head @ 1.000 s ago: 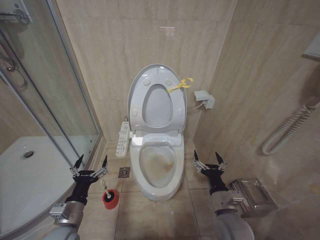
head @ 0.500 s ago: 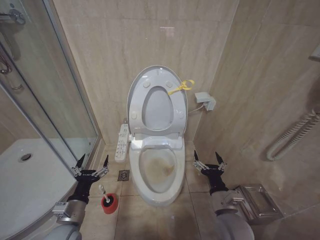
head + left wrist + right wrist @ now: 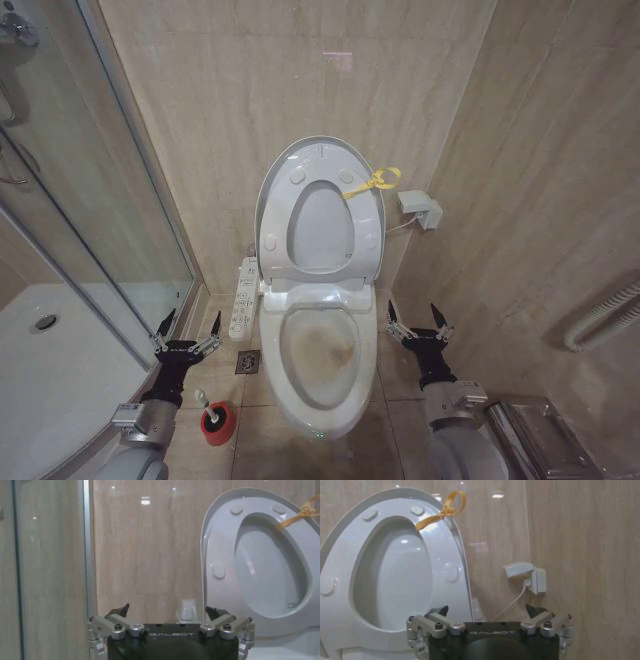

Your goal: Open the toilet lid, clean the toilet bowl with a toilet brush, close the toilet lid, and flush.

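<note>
The toilet lid [image 3: 322, 225] stands upright against the back wall with the ring seat raised against it and a yellow ribbon [image 3: 372, 183] at its upper edge. Below it the toilet bowl [image 3: 283, 370] lies uncovered, brownish stains inside. The toilet brush [image 3: 203, 398] stands in its red holder [image 3: 217, 422] on the floor, left of the bowl. My left gripper [image 3: 187, 330] points forward, open, far above the brush, holding nothing. Right of the bowl my right gripper [image 3: 418, 322] is open and empty too. Both wrist views face the raised lid [image 3: 265, 566] [image 3: 395, 577] past open grippers [image 3: 167, 609] [image 3: 487, 608].
A white button panel [image 3: 242, 298] hangs off the bowl's left side. The glass shower screen [image 3: 100, 200] and white shower tray [image 3: 50, 350] close off the left. There is a floor drain [image 3: 247, 362], a wall socket [image 3: 420, 208], and a metal box [image 3: 540, 430] at the lower right.
The whole picture has shifted, so the camera moved closer to the toilet. Both grippers stay open in the same pose.
</note>
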You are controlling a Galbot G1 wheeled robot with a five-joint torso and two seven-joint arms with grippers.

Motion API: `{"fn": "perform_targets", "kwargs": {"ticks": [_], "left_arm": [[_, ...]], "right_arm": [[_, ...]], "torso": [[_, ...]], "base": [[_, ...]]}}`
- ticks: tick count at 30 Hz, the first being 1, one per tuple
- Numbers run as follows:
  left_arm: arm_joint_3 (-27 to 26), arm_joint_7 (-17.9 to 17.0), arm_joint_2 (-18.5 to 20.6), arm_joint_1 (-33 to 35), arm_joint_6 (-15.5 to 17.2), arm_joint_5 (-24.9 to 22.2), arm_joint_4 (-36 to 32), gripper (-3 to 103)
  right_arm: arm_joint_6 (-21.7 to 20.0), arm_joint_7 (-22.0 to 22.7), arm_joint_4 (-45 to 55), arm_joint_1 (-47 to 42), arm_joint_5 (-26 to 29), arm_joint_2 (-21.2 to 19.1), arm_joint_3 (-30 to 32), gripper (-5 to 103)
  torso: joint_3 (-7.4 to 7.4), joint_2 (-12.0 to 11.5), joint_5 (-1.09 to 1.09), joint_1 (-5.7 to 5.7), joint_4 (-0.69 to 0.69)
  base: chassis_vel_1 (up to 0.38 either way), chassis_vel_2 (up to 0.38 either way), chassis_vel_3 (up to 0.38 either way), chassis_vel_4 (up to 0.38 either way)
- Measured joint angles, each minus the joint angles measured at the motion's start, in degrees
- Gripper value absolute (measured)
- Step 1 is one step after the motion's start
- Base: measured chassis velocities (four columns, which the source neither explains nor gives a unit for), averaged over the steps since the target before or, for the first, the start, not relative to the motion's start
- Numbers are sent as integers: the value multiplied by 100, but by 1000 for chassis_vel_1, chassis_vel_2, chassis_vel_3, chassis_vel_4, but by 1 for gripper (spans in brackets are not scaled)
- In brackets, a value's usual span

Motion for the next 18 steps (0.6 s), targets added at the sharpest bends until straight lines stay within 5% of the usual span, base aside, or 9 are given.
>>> {"fn": "perform_targets", "kwargs": {"ticks": [11, 18], "left_arm": [[64, -153, -47, 52, -123, 183, 170, 100], [126, -515, -127, 286, -649, 413, 785, 100]], "right_arm": [[0, 0, 0, 1, 0, 0, 0, 100], [0, 0, 0, 2, 0, 0, 0, 100]], "torso": [[0, 1, 0, 1, -1], [1, 0, 1, 2, -1]], "base": [[-39, 27, 38, -35], [-20, 32, 38, -29]]}}
